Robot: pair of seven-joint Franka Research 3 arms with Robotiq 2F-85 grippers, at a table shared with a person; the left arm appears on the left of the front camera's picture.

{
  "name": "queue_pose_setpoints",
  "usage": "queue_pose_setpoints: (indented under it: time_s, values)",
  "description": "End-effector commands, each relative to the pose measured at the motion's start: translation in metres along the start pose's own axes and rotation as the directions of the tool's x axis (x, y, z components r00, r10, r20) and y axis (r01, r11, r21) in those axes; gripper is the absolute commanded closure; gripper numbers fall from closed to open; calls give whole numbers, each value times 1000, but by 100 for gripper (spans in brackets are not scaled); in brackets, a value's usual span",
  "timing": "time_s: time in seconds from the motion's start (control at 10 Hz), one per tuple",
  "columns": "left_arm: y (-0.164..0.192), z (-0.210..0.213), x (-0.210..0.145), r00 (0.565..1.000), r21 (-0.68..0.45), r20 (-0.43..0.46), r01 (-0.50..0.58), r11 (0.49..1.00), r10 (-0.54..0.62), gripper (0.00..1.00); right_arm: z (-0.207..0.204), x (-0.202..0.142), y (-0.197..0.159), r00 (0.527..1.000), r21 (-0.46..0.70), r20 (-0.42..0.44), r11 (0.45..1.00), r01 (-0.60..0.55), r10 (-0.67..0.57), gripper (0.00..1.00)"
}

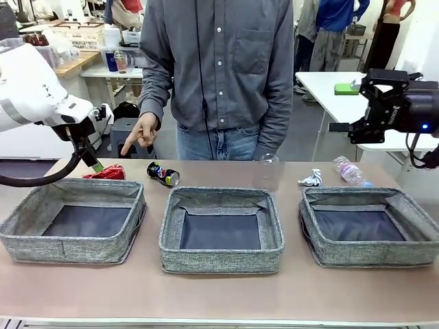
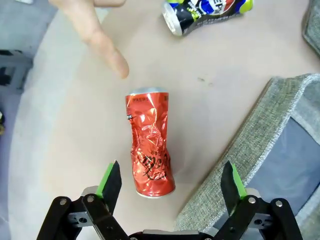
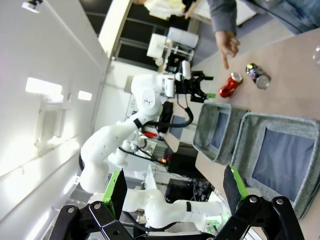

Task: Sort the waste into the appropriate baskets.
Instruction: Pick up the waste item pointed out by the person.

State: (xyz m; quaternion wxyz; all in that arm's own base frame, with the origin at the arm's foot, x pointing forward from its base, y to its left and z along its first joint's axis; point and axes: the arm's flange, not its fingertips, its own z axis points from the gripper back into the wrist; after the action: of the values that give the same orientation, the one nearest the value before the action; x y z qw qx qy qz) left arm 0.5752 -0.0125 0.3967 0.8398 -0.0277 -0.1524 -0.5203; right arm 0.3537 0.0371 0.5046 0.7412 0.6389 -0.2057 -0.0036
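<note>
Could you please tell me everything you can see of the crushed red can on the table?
The crushed red metal can is glossy, dented and creased, with black print and silvery end rims. It lies on its side on the beige tabletop, just beyond the far rim of the left grey woven basket, not touching it. The open left gripper has its green-padded fingers either side of it, clear. A person's pointing finger is near one end, apart.

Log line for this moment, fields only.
left hand: open, poised over crushed red can | right hand: open, raised, empty | person's finger: pointing at can | baskets: no waste inside
</note>
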Motion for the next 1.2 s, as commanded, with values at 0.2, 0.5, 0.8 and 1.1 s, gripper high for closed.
queue_pose_setpoints:
  time_s: [0.2, 0.5, 0.8, 1.1]
  values:
    - [12, -15, -13, 996, 18, -24, -81, 997, 81, 0, -3, 3, 4, 1000, 22, 15, 1000, 12, -12, 0]
    - [22, -37, -19, 994, 18, -33, -104, 994, 104, 0, -3, 3, 4, 1000, 22, 15, 1000, 12, -12, 0]
    - [29, -51, -22, 997, 43, -16, -70, 997, 70, 0, -3, 3, 4, 1000, 22, 15, 1000, 12, -12, 0]
    - [37, -67, -22, 998, 56, -33, -59, 997, 61, 0, -3, 3, 4, 1000, 22, 15, 1000, 12, -12, 0]
